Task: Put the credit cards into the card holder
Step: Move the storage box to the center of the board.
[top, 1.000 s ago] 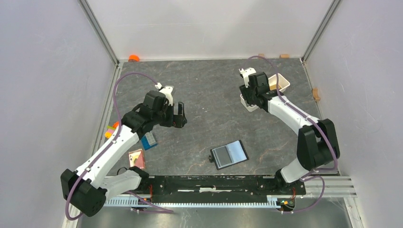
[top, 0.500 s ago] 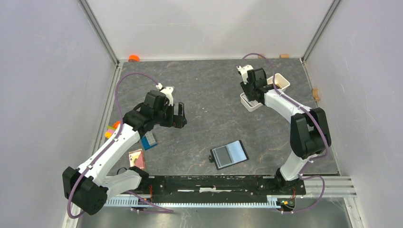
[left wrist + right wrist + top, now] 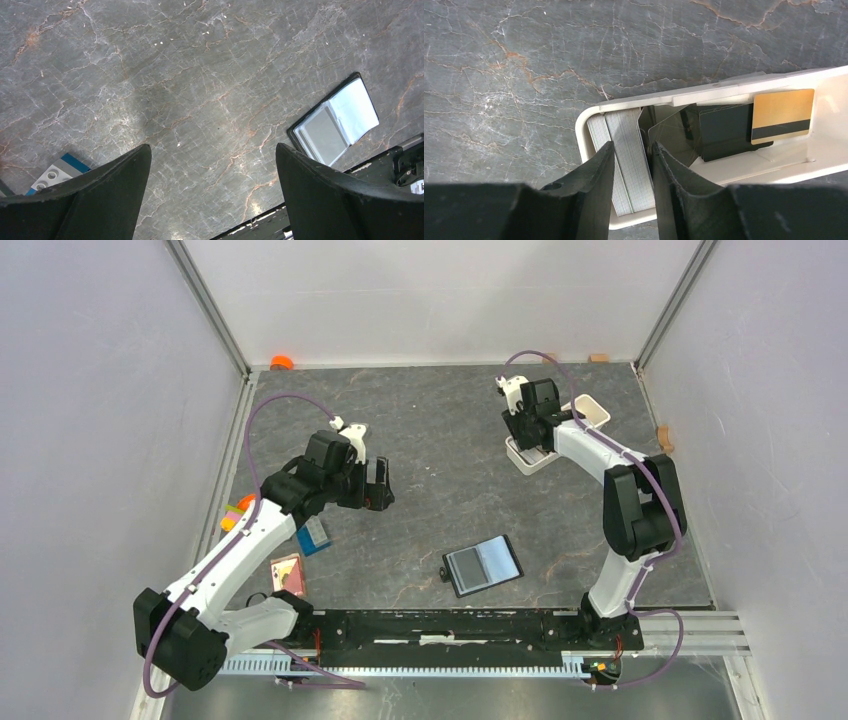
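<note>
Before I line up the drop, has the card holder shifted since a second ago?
No. The card holder sits just where it was, same gap from the black base rail.

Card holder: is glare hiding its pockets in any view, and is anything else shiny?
Left wrist view: glare whitens the clear pockets of the open card holder. Top view: milder sheen on it. Right wrist view: no holder, but glossy reflections inside the white tray.
</note>
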Controlling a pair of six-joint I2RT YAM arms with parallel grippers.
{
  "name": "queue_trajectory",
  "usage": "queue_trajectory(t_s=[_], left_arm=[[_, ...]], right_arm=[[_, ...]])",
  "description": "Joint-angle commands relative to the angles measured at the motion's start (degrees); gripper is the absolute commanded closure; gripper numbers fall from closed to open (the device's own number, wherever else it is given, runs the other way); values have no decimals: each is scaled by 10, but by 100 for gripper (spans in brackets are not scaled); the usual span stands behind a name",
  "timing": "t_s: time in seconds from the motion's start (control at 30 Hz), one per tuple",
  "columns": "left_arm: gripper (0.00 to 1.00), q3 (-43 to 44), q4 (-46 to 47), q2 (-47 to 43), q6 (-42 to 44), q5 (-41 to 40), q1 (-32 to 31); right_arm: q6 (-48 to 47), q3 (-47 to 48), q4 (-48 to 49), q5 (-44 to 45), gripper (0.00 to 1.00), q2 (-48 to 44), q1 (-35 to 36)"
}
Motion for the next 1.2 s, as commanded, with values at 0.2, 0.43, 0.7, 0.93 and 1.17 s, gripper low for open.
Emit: queue_trajectory(t_s=[0.2,0.43,0.7,0.93,1.17], left_arm=[[0,-2,11,2,25,12,5],[0,-3,10,4,25,14,5],[0,-3,10,6,26,15,5],[0,-3,10,7,25,18,5],[0,-3,10,9,25,19,5]], right_arm=[[5,31,-6,-40,74,-15,-3],[9,33,-8,-71,74,-21,-7],[13,24,4,-12,65,-35,-10],[9,27,-7,28,57,-22,-14],[28,44,-24,-85,38,5,-59]])
